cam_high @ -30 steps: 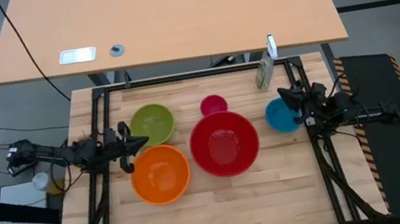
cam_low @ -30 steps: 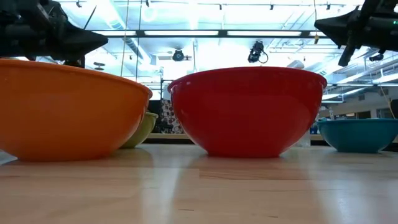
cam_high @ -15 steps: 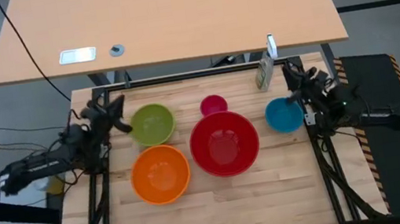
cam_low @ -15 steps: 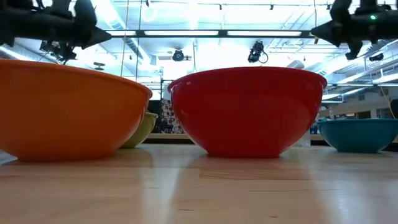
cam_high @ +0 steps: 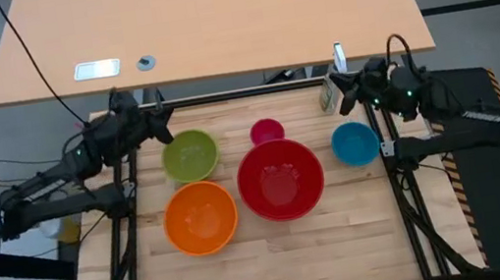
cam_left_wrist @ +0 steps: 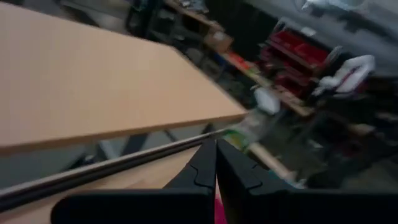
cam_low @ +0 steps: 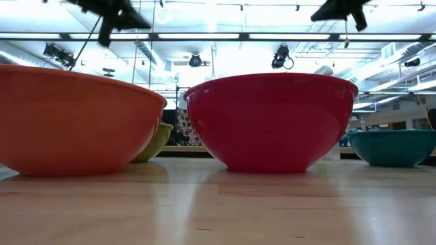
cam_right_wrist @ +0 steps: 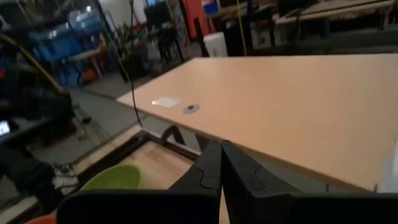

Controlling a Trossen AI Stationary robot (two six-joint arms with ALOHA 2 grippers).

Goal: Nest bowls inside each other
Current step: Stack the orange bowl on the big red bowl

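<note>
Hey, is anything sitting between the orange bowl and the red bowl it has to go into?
Nothing visible. The orange bowl sits beside the red bowl on bare table, with only a narrow gap between their rims, and the red bowl is empty.

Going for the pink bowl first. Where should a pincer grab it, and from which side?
Take the pink bowl by its rim, coming straight down from above: it sits upright and open, so one finger can go inside the wall and one outside. Pick the rim's far side; the red bowl crowds the near side. The right pincer, shut and raised near the far edge, looks a little closer.
</note>
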